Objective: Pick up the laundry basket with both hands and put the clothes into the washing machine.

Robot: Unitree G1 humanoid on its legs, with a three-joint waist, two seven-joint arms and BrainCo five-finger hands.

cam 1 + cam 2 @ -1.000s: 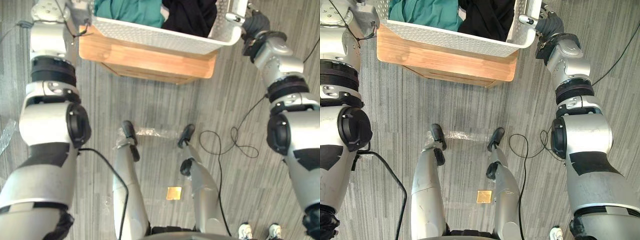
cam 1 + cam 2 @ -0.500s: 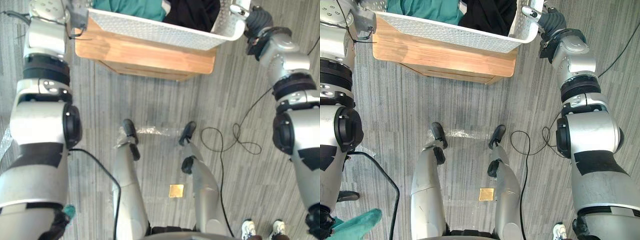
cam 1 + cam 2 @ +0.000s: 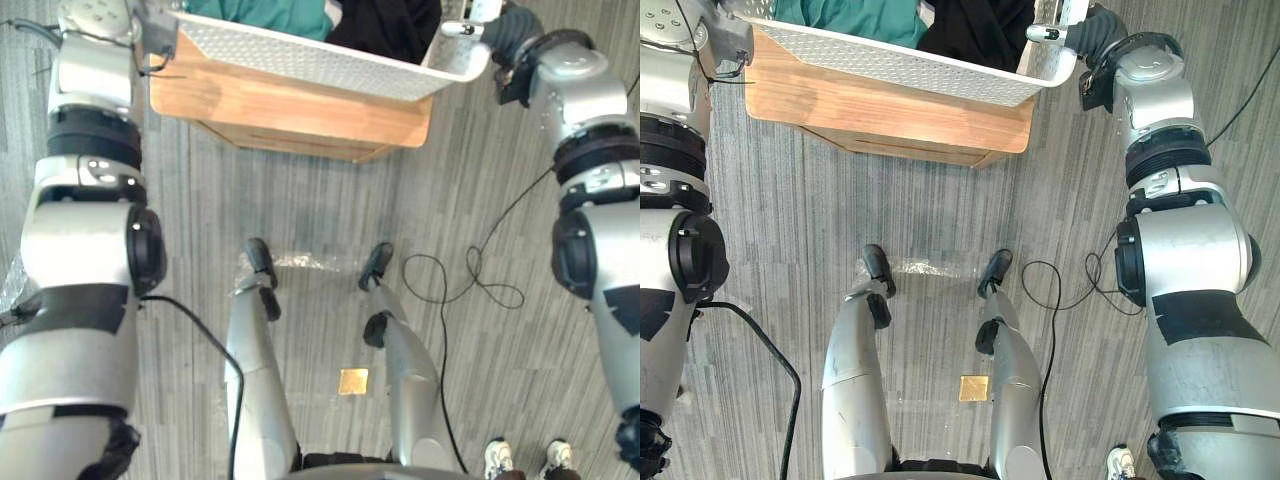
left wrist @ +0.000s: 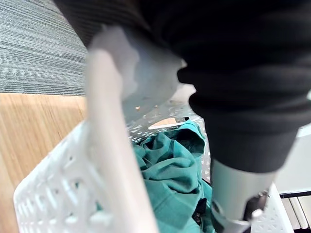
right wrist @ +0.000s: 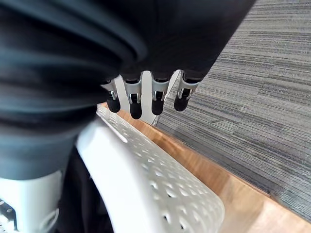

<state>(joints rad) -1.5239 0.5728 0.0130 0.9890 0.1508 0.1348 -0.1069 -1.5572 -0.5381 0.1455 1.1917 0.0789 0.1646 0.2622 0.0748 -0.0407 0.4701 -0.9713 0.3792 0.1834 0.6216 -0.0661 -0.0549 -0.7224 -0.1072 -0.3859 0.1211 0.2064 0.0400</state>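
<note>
The white perforated laundry basket [image 3: 320,65] rests on a low wooden table [image 3: 290,115] at the far edge of the eye views. Teal clothes [image 4: 170,174] and a black garment [image 3: 385,25] lie inside it. My right hand [image 3: 505,30] sits open over the basket's right end, its fingers [image 5: 133,104] straight outside the wall. At the basket's left end my left hand [image 4: 228,73] sits over the rim, with its thumb [image 4: 238,194] down inside the wall.
Grey striped carpet surrounds the table. A crumpled clear plastic scrap [image 3: 300,263] and a small gold square [image 3: 351,381] lie on the floor near me. A person's white shoes [image 3: 525,458] stand at the lower right.
My right hand has turned at the basket's right end. A teal cloth at the lower left edge half a second ago is gone.
</note>
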